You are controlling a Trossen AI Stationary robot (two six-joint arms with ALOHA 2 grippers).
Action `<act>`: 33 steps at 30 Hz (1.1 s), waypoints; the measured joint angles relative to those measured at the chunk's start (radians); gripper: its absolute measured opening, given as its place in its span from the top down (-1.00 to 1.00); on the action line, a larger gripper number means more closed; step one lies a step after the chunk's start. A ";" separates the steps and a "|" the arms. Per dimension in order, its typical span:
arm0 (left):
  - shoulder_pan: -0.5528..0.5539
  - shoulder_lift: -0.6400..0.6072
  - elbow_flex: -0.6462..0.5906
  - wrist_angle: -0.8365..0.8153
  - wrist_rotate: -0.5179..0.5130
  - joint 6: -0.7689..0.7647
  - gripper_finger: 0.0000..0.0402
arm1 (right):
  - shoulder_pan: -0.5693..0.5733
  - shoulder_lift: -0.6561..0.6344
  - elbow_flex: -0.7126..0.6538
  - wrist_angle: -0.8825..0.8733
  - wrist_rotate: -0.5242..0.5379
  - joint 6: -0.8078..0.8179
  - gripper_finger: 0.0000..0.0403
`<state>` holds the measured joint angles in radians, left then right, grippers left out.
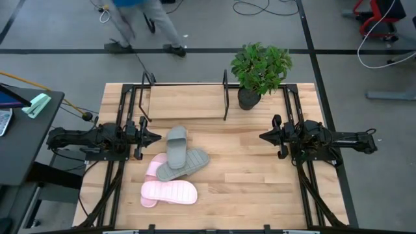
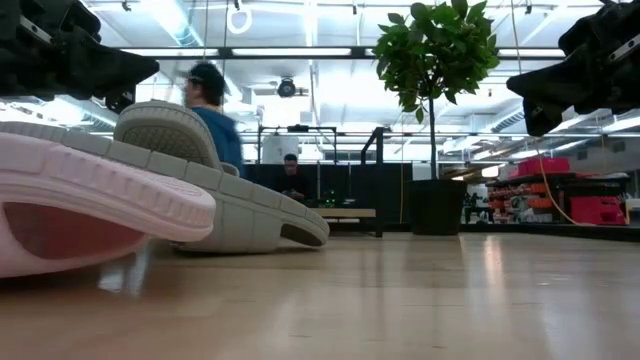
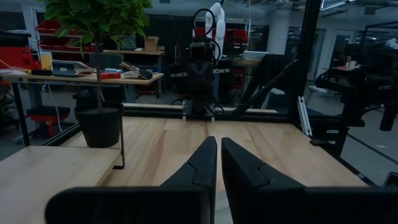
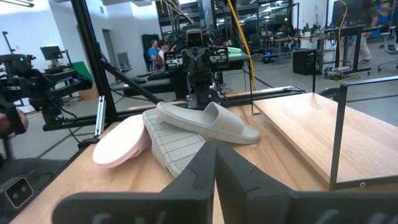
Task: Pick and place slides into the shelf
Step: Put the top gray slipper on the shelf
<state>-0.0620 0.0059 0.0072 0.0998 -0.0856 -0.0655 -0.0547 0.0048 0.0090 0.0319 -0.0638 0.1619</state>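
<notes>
Both arms are stretched out level above the table (image 1: 260,188), facing each other from opposite sides. The left tool (image 1: 156,137) hovers just beside the heap of slides, its fingers pinched nearly together and holding nothing. The right tool (image 1: 262,136) hangs well apart from them, closed and empty too.

The four slides lie in a loose pile nearer the left arm: one green slide (image 1: 177,146) lies across the other green slide (image 1: 185,164), with a pink slide (image 1: 169,192) nearest the table's front edge and another pink slide (image 1: 155,166) tucked partly under the green ones.

The shelf (image 1: 185,102) stands at the back of the table, its board bare, beside a potted plant (image 1: 260,71).
</notes>
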 joint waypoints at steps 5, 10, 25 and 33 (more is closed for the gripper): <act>0.000 0.000 0.000 0.000 0.000 0.000 0.81 | 0.000 0.000 0.000 0.000 0.000 0.000 0.91; 0.000 0.000 0.000 0.000 0.000 0.000 0.82 | 0.000 0.000 0.000 0.000 0.000 0.000 0.91; 0.000 0.000 0.000 0.000 0.000 0.000 0.87 | 0.000 0.000 0.000 0.000 0.000 0.000 0.91; 0.000 0.000 0.000 0.000 0.000 0.000 0.82 | 0.000 0.000 0.000 0.000 0.000 0.000 0.91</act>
<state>-0.0620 0.0060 0.0071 0.0998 -0.0857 -0.0658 -0.0547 0.0051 0.0093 0.0319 -0.0636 0.1619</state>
